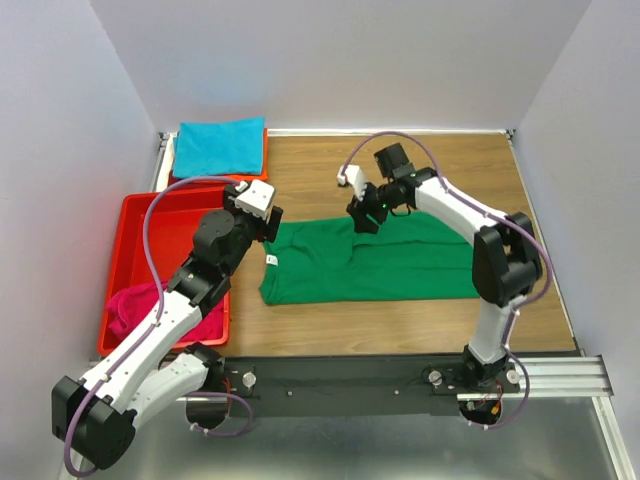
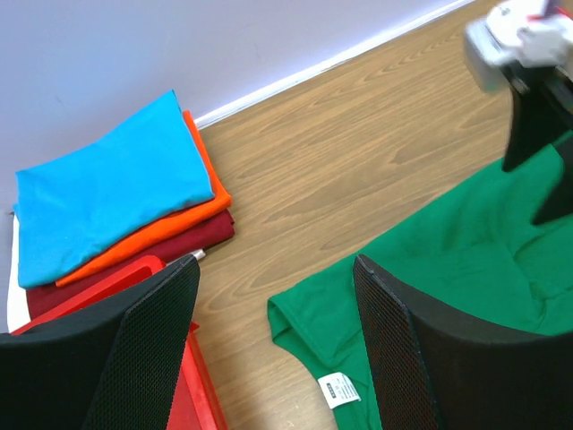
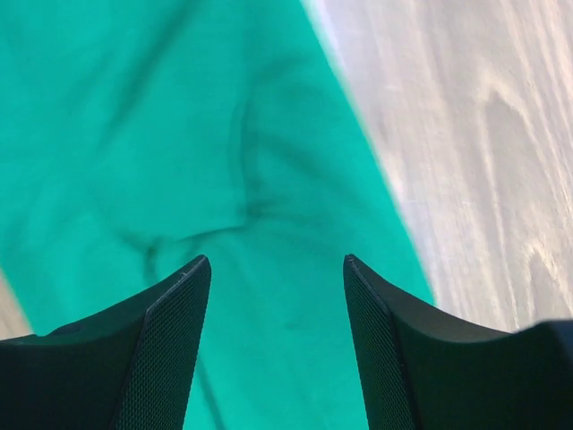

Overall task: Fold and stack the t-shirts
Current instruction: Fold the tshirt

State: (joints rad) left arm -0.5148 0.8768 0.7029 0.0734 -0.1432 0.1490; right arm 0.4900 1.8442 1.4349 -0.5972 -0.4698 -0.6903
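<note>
The green t-shirt [image 1: 380, 262] lies partly folded as a long band across the wooden table [image 1: 450, 160], its white neck label [image 2: 340, 390] at the left end. My left gripper [image 1: 268, 228] hangs open just left of that end, nothing between its fingers [image 2: 161, 331]. My right gripper [image 1: 362, 215] is open above the shirt's far edge, with green cloth [image 3: 269, 179] under its empty fingers. A folded stack sits at the back left: teal t-shirt [image 1: 220, 147] on top, orange [image 2: 161, 237] and dark red [image 2: 179, 242] beneath. A magenta t-shirt [image 1: 140, 302] lies crumpled in the red tray [image 1: 140, 215].
The red tray stands along the table's left side, close to my left arm. Grey walls enclose the table at the back and on both sides. Bare wood [image 1: 330, 170] shows between the stack and the green shirt.
</note>
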